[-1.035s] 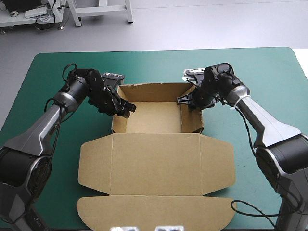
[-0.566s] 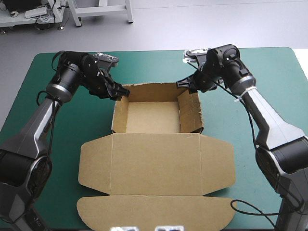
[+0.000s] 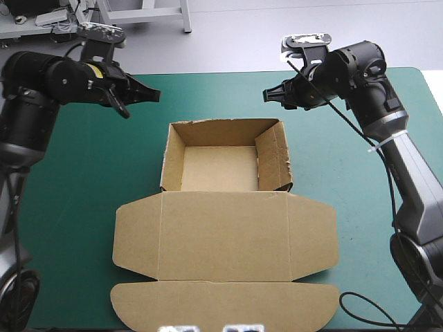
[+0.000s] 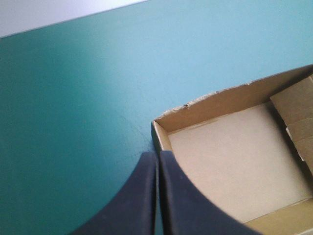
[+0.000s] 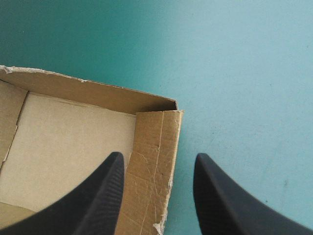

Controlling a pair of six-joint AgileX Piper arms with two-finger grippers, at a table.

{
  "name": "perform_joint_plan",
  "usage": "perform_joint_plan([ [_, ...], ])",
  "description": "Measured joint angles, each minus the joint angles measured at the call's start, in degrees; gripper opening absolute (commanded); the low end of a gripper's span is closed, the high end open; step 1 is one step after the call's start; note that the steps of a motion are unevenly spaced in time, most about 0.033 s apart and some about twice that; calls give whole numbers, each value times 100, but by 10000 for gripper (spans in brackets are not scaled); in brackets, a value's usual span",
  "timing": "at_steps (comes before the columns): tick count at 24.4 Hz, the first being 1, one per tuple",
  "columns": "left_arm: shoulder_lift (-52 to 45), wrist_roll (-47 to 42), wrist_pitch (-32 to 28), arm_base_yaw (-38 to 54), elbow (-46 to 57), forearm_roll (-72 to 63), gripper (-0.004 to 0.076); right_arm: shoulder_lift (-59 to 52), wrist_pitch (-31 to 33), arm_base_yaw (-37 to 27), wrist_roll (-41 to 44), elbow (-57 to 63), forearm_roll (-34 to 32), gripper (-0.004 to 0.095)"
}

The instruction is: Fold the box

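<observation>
Your teal-green bench [image 3: 360, 138] carries the brown box [image 3: 225, 238] at its middle, reaching from mid-bench to the near edge. Judge the work as well along: the far part already stands as an open tray [image 3: 221, 168], its four walls raised and the right wall doubled inward, though that wall's edge looks ragged. The wide lid [image 3: 225, 235] lies flat on the near side with its side wings and the long end flap spread out, so any folding of those panels remains for you. Your left pincer [image 3: 149, 95] hangs above the bench off the tray's far left corner, its fingers pressed together into one point and gripping nothing. Your right pincer [image 3: 266, 95] hangs off the far right corner, fingers moderately apart, empty, clear of the board.
</observation>
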Motion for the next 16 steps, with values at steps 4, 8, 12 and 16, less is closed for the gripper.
perform_joint_plan([
  [4, -903, 19, 0, 0, 237, 28, -9, -31, 0, 0, 12, 663, 0, 424],
  [8, -1512, 19, 0, 0, 794, 28, -9, 114, 0, 0, 18, 1109, -36, 424],
  [12, -2163, 20, 0, 0, 2092, 110, -9, 502, -12, 0, 18, 1246, 0, 424],
  [16, -2483, 26, 0, 0, 2988, 151, -9, 852, -34, 0, 18, 1253, 138, 424],
])
